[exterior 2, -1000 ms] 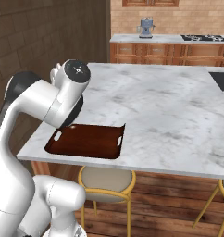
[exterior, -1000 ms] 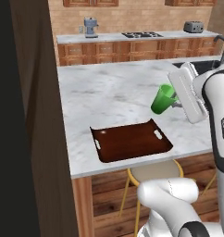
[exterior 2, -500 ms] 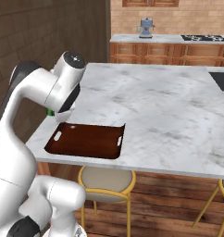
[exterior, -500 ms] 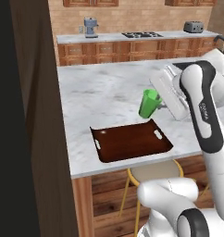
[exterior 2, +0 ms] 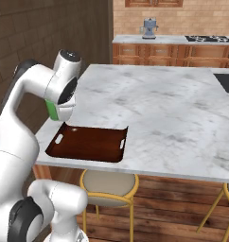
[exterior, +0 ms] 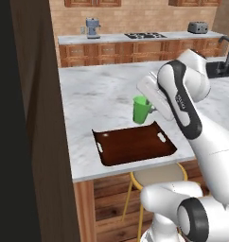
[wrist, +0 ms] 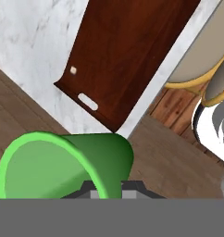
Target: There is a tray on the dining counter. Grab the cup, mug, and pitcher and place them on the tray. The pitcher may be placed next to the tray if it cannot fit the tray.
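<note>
- Marble table [exterior: 97, 94] carried the brown tray [exterior: 133, 144] at its near edge, above a round stool [exterior 2: 109, 185].
- Green cup [exterior: 141, 109] hung in the air on the robot's side of the tray, clamped in the closed pincer [exterior: 152, 108].
- From the hand camera, the cup [wrist: 63, 164] lay tilted, mouth toward the lens, with the tray [wrist: 127, 55] beneath.

cup [exterior: 141, 110] held up in front of tray [exterior: 133, 144].
</note>
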